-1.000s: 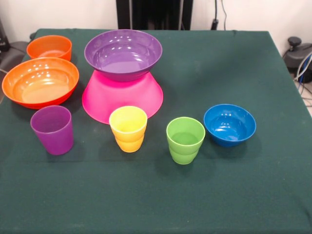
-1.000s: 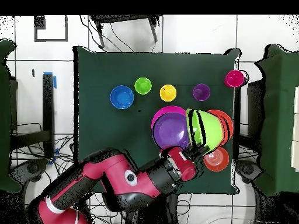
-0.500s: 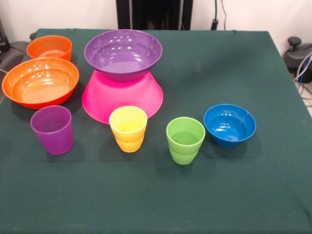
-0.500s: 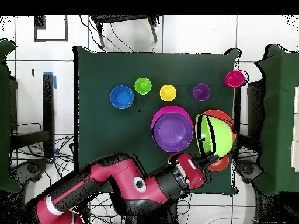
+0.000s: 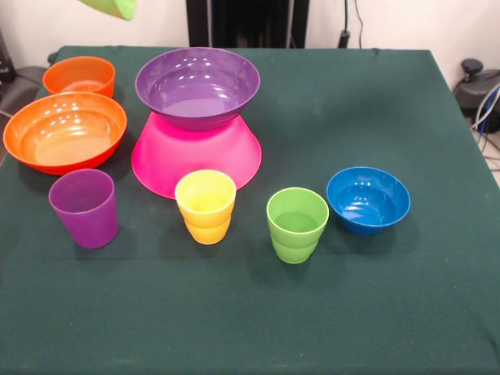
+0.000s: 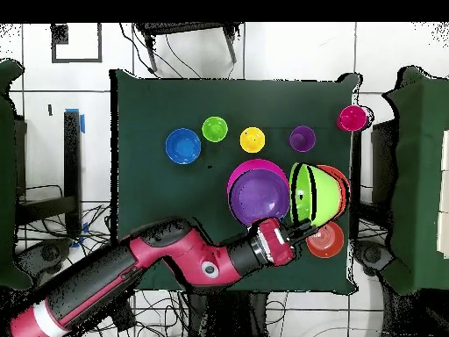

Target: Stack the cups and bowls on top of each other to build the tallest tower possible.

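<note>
The tower is a purple bowl (image 5: 197, 84) (image 6: 259, 195) sitting upright on an inverted pink bowl (image 5: 195, 156) (image 6: 237, 175). A lime green bowl (image 6: 314, 193) hangs tilted in the air, over the large orange bowl (image 5: 65, 131) (image 6: 342, 180), and my gripper (image 6: 296, 231) is shut on its rim. Only an edge of the lime green bowl (image 5: 111, 6) shows in the front view. On the cloth stand a small orange bowl (image 5: 79, 76) (image 6: 326, 242), a blue bowl (image 5: 368, 199) (image 6: 183, 146), and purple (image 5: 84, 207), yellow (image 5: 205, 205) and green (image 5: 297, 224) cups.
A pink cup (image 6: 352, 118) sits at the table's edge in the overhead view, outside the front view. The red arm (image 6: 175, 259) reaches in across the table's near edge. Dark green cloth (image 5: 375, 312) covers the table.
The arm has stretched out, and the lime green bowl has shifted slightly toward the purple bowl. Its edge has come into the front view at the top left.
</note>
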You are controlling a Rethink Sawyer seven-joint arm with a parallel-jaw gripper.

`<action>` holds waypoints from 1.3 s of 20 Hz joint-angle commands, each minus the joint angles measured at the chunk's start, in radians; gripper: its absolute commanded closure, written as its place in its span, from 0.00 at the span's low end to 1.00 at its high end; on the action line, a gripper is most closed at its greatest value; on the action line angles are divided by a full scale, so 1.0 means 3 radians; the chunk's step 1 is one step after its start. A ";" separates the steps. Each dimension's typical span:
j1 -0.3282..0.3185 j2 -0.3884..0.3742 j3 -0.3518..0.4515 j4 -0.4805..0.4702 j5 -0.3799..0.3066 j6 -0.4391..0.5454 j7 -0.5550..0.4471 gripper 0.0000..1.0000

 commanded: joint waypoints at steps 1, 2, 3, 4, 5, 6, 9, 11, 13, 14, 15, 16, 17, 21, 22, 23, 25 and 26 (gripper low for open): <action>0.0060 -0.0466 0.0640 -0.0741 0.0298 0.0342 -0.0721 1.00; 0.0061 -0.0451 0.0640 -0.0748 0.0308 0.0359 -0.0711 1.00; 0.0062 -0.0430 0.0634 -0.0756 0.0313 0.0370 -0.0702 1.00; 0.0063 -0.0396 0.0619 -0.0768 0.0305 0.0378 -0.0693 1.00; 0.0061 -0.0382 0.0609 -0.0771 0.0314 0.0381 -0.0683 1.00; 0.0059 -0.0368 0.0599 -0.0773 0.0323 0.0383 -0.0674 1.00; 0.0066 -0.0336 0.0586 -0.0782 0.0349 0.0409 -0.0650 1.00; 0.0068 -0.0325 0.0586 -0.0788 0.0365 0.0429 -0.0649 1.00; 0.0076 -0.0298 0.0572 -0.0796 0.0379 0.0463 -0.0650 1.00; 0.0081 -0.0282 0.0564 -0.0805 0.0390 0.0509 -0.0658 1.00; 0.0085 -0.0272 0.0563 -0.0813 0.0399 0.0538 -0.0663 1.00; 0.0084 -0.0266 0.0571 -0.0825 0.0422 0.0586 -0.0667 1.00; 0.0085 -0.0249 0.0570 -0.0835 0.0428 0.0610 -0.0661 1.00; 0.0089 -0.0164 0.0558 -0.0889 0.0472 0.0729 -0.0594 1.00; 0.0094 -0.0149 0.0548 -0.0880 0.0444 0.0717 -0.0591 1.00; 0.0087 -0.0140 0.0539 -0.0878 0.0430 0.0727 -0.0592 1.00; 0.0098 -0.0101 0.0500 -0.0849 0.0366 0.0777 -0.0617 1.00; 0.0104 -0.0094 0.0478 -0.0811 0.0307 0.0733 -0.0610 1.00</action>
